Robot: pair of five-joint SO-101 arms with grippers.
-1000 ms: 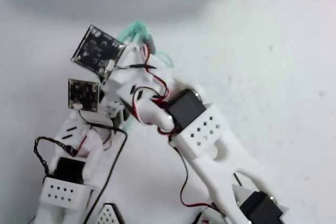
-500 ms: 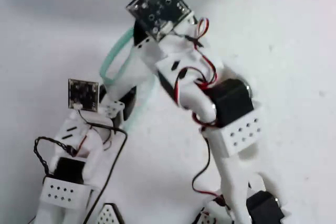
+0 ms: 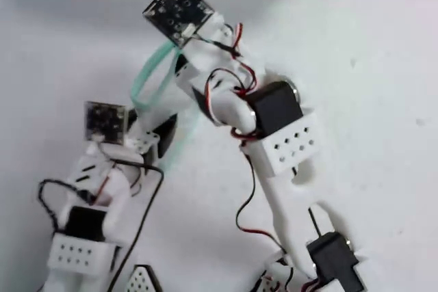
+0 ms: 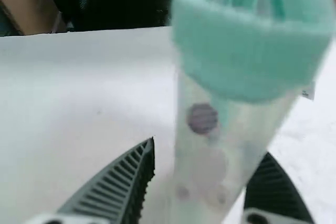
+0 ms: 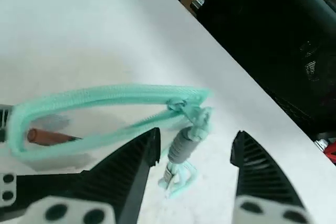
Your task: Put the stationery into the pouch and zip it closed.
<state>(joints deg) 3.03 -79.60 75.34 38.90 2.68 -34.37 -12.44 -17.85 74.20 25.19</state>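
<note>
The pouch [image 3: 147,76] sits on the bench [image 3: 356,66] toward its far-left corner. Its near end is at the left tool [image 4: 209,153], its zip pull [image 5: 181,148] lies between the right tool [image 5: 197,134] jaws, and a stationery piece [image 5: 39,136] lies inside.

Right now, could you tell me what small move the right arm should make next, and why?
Probably shut the right gripper on the zip pull: it sits between the open fingers, the pouch is unzipped, and the left gripper holds it.

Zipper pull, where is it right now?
In the right wrist view, the zipper pull hangs at the zip end of the pouch, between the open fingers of the right gripper.
</note>
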